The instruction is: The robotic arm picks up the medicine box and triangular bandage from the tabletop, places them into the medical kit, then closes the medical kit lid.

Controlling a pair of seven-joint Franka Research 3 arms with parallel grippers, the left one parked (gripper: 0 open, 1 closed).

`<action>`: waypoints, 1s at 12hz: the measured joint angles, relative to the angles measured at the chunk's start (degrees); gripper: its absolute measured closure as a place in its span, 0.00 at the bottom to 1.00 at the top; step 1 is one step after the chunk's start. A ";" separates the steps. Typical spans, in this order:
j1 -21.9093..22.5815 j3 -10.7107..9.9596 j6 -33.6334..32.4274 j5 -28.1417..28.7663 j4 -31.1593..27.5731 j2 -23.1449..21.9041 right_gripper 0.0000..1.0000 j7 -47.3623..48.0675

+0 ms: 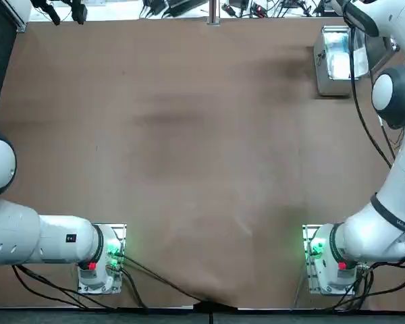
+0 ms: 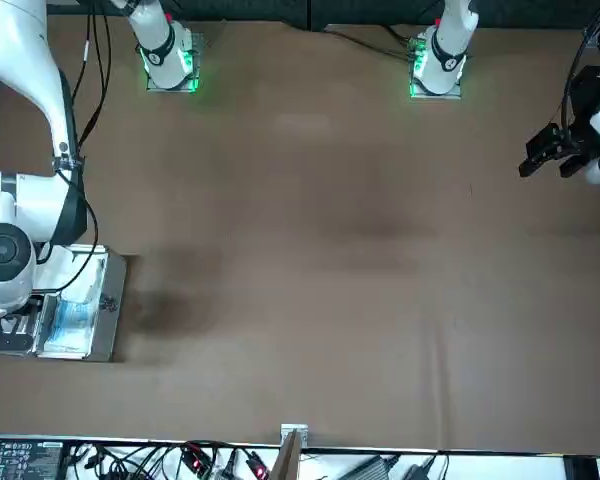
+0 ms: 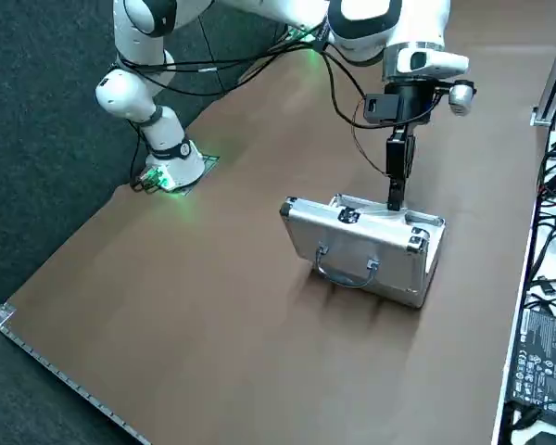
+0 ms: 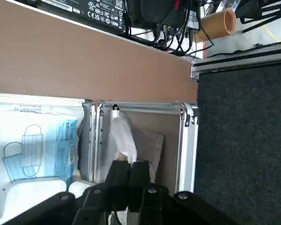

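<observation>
One medical kit (image 3: 366, 243) occupies the brown table (image 1: 189, 155), tool (image 3: 394, 190) above.

Brown table (image 1: 189, 148) lies bare — only the medical kit (image 3: 366, 250), at its far right corner, obstructs.

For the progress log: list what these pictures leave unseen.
- Medicine box: identifiable in no view.
- Medical kit interior: the right arm covers much of it in the top and front views; its own wall blocks the right side view.
- Right gripper, at the kit's opening: its body hides what lies beneath, wrist view.
</observation>
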 joint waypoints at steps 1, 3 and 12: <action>-0.13 0.00 0.00 0.00 0.00 0.09 0.99 -0.03; -0.36 0.00 0.00 0.00 0.00 0.50 0.99 -0.08; -1.44 0.00 0.00 0.00 0.00 2.11 0.99 -0.09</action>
